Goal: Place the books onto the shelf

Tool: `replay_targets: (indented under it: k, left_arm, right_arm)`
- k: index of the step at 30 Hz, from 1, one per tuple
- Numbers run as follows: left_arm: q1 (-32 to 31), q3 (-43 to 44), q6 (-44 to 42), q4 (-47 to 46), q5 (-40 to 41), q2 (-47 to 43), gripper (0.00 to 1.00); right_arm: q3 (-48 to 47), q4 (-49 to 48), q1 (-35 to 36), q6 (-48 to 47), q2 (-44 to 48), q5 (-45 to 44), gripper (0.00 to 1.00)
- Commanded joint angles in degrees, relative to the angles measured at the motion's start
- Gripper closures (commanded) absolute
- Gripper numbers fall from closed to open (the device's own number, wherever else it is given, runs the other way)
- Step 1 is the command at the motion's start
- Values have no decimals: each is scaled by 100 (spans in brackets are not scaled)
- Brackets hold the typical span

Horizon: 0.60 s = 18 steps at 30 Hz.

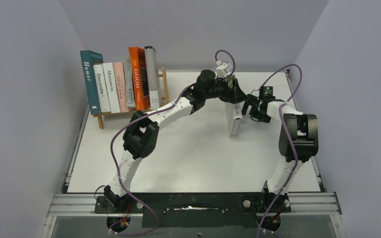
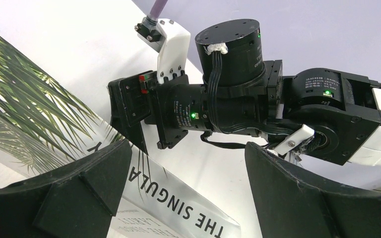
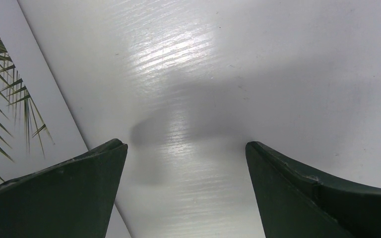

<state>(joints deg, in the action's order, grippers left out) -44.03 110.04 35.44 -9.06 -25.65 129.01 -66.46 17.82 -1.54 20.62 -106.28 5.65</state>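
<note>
The wooden shelf (image 1: 99, 119) at the back left holds several upright books, among them teal "Humor" (image 1: 88, 79), white "Decorate" (image 1: 100, 88), a pink one (image 1: 121, 88) and orange "GOOD" (image 1: 138, 77). One white book with a palm-leaf cover (image 1: 234, 120) stands on edge on the table right of centre. My left gripper (image 1: 234, 94) hangs open over its top; in the left wrist view the book's spine (image 2: 188, 208) runs past my left finger (image 2: 79, 188). My right gripper (image 1: 251, 107) is open just right of the book. The palm-leaf cover (image 3: 5, 94) shows at the left edge of its view.
The white table (image 1: 178, 158) is walled by grey panels on three sides. The right arm's wrist (image 2: 178, 109) shows close in front of my left gripper (image 2: 187, 146). Only bare table lies between the right gripper's (image 3: 186, 145) fingers.
</note>
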Motion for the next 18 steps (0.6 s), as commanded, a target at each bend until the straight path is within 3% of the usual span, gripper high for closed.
replay_targets:
  k: [1, 18]
  left_arm:
    - [61, 163, -99, 10, 108, -438, 14]
    - [104, 172, -170, 44, 236, -613, 14]
  right_arm:
    - [31, 94, -46, 74, 287, -118, 2]
    - [38, 81, -44, 38, 317, -62, 2]
